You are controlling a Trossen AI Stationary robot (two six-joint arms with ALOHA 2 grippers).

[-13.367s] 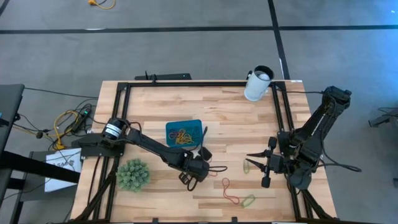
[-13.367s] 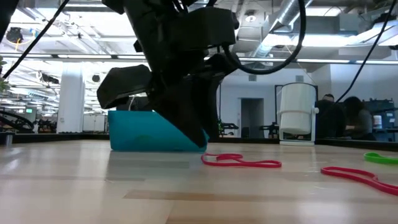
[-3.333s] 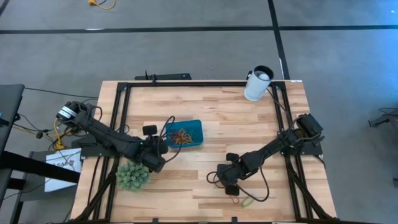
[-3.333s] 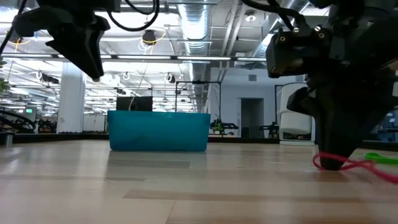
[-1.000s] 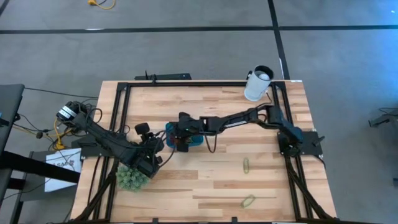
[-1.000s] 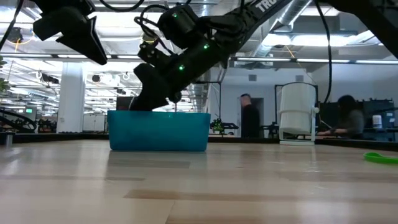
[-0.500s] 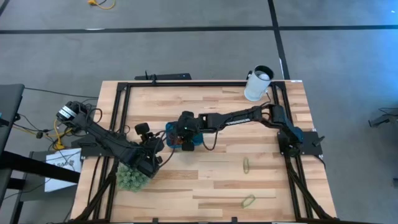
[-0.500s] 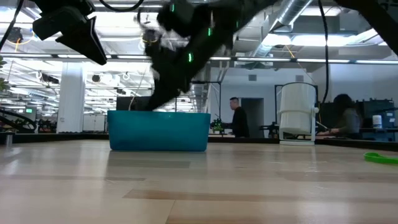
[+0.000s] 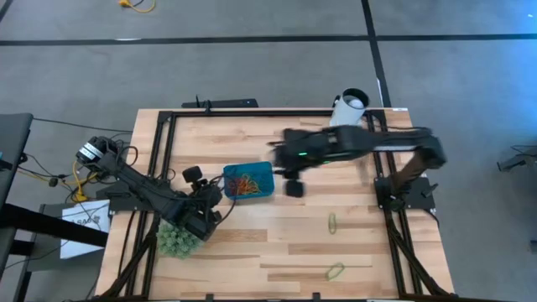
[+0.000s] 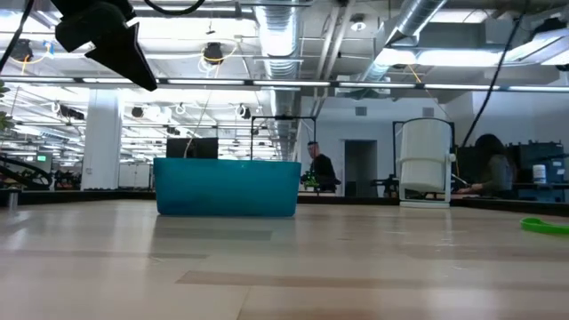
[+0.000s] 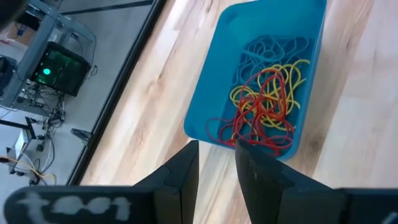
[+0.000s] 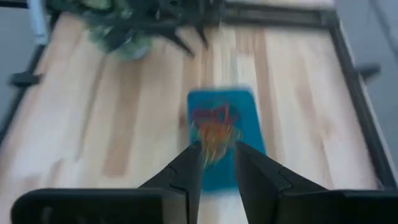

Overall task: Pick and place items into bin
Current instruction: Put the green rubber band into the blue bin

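The teal-blue bin [image 9: 268, 170] stands left of the table's middle, with a heap of red, yellow and orange loops [image 9: 244, 183] in it; the loops also show in the left wrist view [image 11: 267, 115]. Two green loops [image 9: 332, 222] [image 9: 335, 270] lie flat on the table's near right part. My right gripper [image 9: 292, 178] is in the air just right of the bin, blurred, its fingers a narrow gap apart and empty [image 12: 217, 163]. My left gripper [image 9: 218, 198] waits in the air just left of the bin, its fingers a narrow gap apart and empty [image 11: 216, 158].
A green spiky ball [image 9: 174, 239] lies under the left arm near the table's left edge. A white cylindrical cup [image 9: 348, 111] stands at the far right corner. Black frame rails run along the table's left, right and far sides. People show in the room beyond.
My right gripper has risen from just above the bin and swung quickly toward the table's right edge, leaving the low view. The bin and the loops in it have stayed in place.
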